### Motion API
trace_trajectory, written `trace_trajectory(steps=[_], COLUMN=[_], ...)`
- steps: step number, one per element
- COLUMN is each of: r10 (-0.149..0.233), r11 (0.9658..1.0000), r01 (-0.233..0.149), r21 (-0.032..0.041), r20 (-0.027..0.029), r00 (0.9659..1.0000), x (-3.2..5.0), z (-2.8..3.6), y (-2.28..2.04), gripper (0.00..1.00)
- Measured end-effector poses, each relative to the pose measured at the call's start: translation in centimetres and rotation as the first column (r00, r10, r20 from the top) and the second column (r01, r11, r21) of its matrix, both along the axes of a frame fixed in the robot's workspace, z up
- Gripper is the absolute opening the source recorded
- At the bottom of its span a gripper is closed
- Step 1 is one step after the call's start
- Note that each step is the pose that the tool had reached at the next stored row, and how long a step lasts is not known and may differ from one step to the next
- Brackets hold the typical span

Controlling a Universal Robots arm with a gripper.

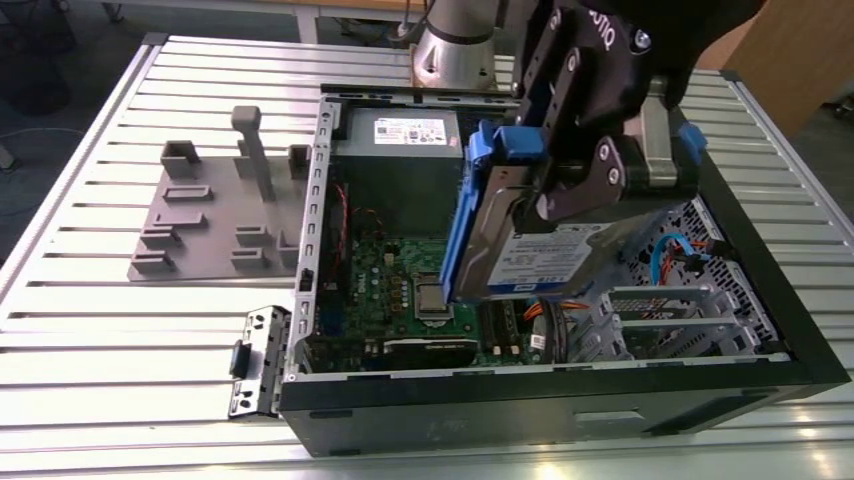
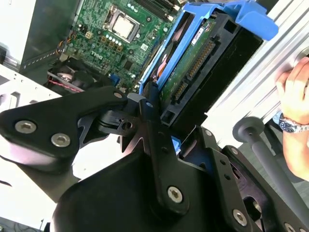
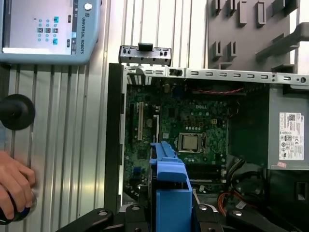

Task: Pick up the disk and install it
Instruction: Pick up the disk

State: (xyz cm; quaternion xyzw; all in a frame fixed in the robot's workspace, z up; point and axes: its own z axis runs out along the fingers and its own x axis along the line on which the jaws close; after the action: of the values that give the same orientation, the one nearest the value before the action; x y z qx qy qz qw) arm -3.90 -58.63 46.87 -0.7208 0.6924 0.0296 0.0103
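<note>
- Under everything, a slatted metal table [image 1: 80, 330] carries the whole set-up.
- On it lies an open black case [image 1: 534, 410], its side panel off; a grey power supply [image 1: 407, 130] fills the case's ten o'clock corner in the exterior view.
- At nine o'clock from the case, a grey plate [image 1: 200, 240] with upright pegs lies flat on the table, just beside the case wall.
- Inside the case, a green board [image 1: 387, 280] covers the floor from the middle toward nine o'clock; its bare silver socket [image 3: 189, 142] is plain in the first wrist view.
- Above the case's three o'clock half hangs the black gripper [image 1: 607, 185]; its fingers are closed tight on the disk from both flat sides.
- So the disk [image 1: 541, 265] is off the table, tilted steeply on edge, label facing six o'clock, blue carrier edge toward nine o'clock; its connector end shows in the second wrist view [image 2: 193, 67].
- Outside the case, a pendant [image 3: 48, 29] lies on the table; a person's hand [image 3: 14, 188] rests on the slats near it.
</note>
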Motion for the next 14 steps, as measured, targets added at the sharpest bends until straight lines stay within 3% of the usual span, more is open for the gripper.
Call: trace_trajectory(steps=[14], r10=[0.0], r11=[1.0], r01=[0.0], r21=[0.0001], r20=[-0.0002], r00=[1.0], x=[2.02], z=[-0.05], y=[-0.91], gripper=[0.36])
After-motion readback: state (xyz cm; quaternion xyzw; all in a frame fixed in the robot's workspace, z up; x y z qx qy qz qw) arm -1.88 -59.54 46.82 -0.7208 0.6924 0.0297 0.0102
